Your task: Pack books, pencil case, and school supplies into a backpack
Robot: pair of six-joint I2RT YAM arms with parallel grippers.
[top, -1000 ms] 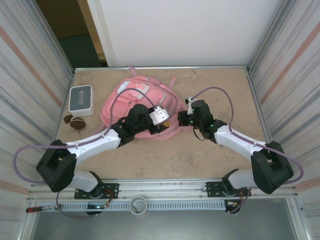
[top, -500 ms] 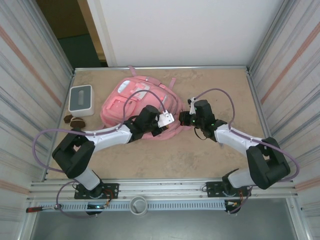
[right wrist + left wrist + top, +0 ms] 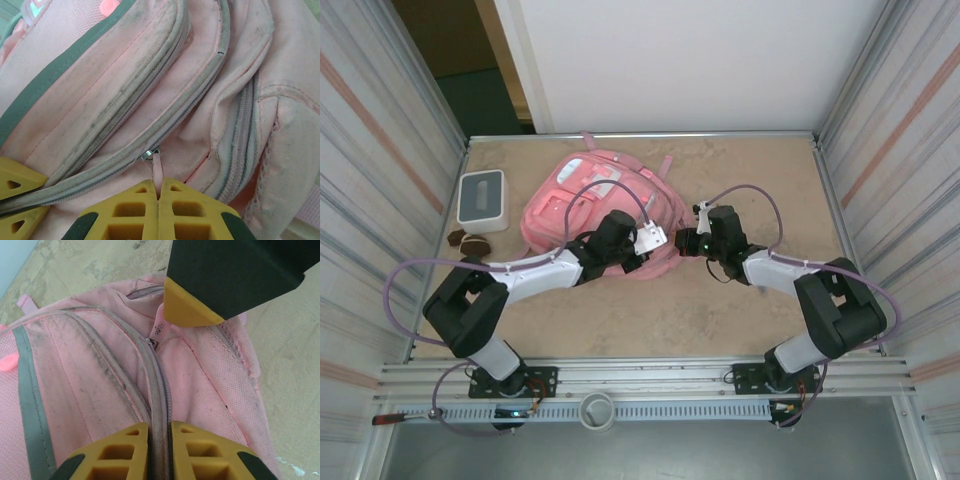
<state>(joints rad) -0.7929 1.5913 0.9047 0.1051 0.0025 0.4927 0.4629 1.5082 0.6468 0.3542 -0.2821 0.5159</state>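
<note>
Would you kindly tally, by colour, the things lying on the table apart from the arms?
Pink: 1, the backpack
White with grey top: 1, the box
Dark brown: 2, small lumps
Total: 4

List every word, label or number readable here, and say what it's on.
Tag on the backpack: tiny print, too blurred to read.
No other text is legible.
</note>
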